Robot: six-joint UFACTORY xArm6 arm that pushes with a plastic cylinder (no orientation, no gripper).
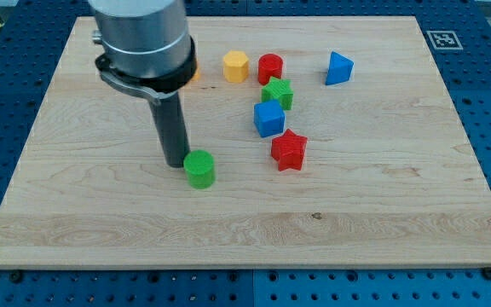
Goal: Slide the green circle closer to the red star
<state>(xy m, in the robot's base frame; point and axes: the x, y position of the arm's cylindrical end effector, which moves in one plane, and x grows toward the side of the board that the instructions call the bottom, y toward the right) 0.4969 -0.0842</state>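
Observation:
The green circle [199,169] lies on the wooden board [382,213] a little left of the view's middle. The red star [289,150] lies to its right, about a hundred pixels away and slightly higher. My tip [177,163] stands right at the green circle's left edge, touching or nearly touching it. The dark rod rises from there toward the view's top left, under the grey arm housing.
A blue cube [268,118] sits just above-left of the red star, with a green star [278,92] above it. A red cylinder [270,66], a yellow hexagon [235,66] and a blue triangle [338,68] lie near the view's top. An orange block is mostly hidden behind the arm.

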